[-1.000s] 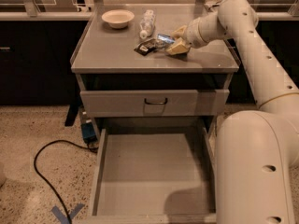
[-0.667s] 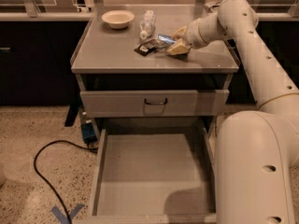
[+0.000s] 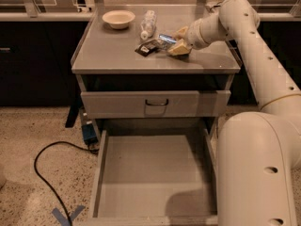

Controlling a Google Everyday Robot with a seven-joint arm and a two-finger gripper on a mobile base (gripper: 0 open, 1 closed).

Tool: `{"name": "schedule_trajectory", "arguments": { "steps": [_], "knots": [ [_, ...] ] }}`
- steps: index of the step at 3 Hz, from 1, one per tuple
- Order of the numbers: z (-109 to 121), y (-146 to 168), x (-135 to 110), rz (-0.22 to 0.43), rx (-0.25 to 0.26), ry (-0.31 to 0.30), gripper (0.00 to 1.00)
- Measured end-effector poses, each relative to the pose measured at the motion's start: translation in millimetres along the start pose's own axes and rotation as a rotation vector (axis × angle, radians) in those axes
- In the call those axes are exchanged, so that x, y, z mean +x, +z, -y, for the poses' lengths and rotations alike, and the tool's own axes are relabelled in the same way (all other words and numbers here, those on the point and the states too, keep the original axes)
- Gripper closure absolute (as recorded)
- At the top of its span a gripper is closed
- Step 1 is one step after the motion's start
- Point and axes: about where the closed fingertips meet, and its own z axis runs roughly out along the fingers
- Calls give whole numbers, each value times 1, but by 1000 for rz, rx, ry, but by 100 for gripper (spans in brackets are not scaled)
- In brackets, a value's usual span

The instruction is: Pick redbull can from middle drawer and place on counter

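The redbull can [image 3: 166, 38] lies on its side on the grey counter [image 3: 117, 55], right of the middle. My gripper [image 3: 175, 40] reaches in from the right, low over the counter, with its two tan fingers [image 3: 179, 48] open at the can's right end. The middle drawer [image 3: 150, 173] is pulled wide open below, and its flat grey floor is bare. My arm's large white body [image 3: 254, 168] covers the drawer's right side.
On the counter are a white bowl [image 3: 118, 19] at the back left, a clear plastic bottle [image 3: 147, 23] lying down, and a flat black packet [image 3: 148, 47] touching the can's left. A closed drawer front with a loop handle [image 3: 156, 102] sits above. A black cable [image 3: 47, 173] runs on the floor.
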Motion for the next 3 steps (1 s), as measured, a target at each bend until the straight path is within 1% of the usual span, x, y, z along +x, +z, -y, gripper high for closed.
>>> {"name": "schedule_trajectory", "arguments": {
  "steps": [1,2,3],
  "knots": [
    [0,0,0,0,0,0,11],
    [0,0,0,0,0,0,0],
    [0,0,0,0,0,0,0]
  ]
}}
